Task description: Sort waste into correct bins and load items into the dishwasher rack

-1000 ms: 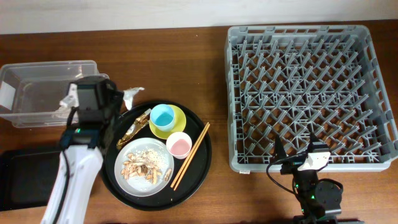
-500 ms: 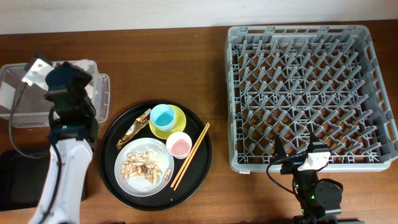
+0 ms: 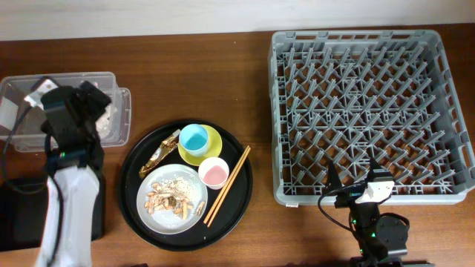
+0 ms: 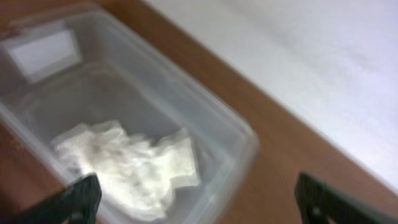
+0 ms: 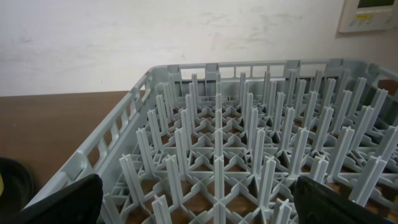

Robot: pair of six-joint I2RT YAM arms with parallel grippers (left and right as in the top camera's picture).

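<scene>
My left gripper hangs open over the clear tub, and a crumpled white napkin lies loose inside it under the fingers. On the round black tray sit a blue cup in a yellow bowl, a pink cup, two chopsticks, a brownish wrapper and a white plate with food scraps. My right gripper stands open at the front edge of the grey dishwasher rack, holding nothing.
A flat black rectangular tray lies at the front left, partly under my left arm. The rack fills the right half of the table. A pale wall runs behind the table.
My left gripper carried the napkin from beside the round tray leftward over the clear tub, then opened. The napkin now lies in the tub. The right arm has not moved.
</scene>
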